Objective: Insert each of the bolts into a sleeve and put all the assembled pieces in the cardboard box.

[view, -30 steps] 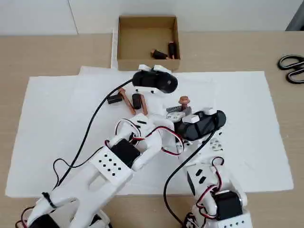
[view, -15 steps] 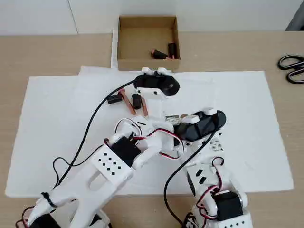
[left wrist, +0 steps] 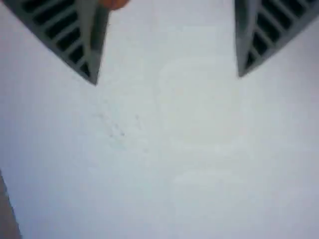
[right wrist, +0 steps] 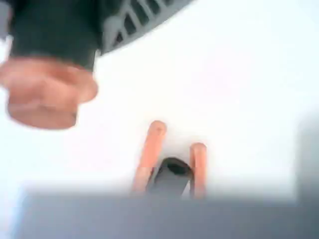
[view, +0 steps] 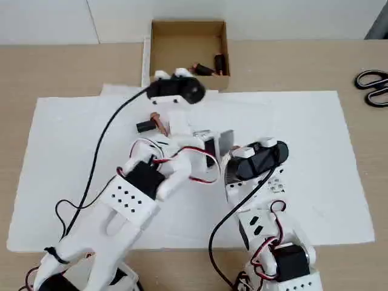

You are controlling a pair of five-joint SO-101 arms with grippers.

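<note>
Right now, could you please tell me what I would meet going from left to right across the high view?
Loose black sleeve → assembled pieces inside the cardboard box → right arm → scissors.

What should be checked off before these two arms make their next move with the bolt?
1. Bolt held in the right gripper: ok.
2. Left gripper open above the white sheet, holding nothing: ok.
3. Sleeve ahead of the bolt lined up with it: cannot tell.
4. Loose sleeve lying free on the sheet: ok.
5. Cardboard box open, with room left inside: ok.
</note>
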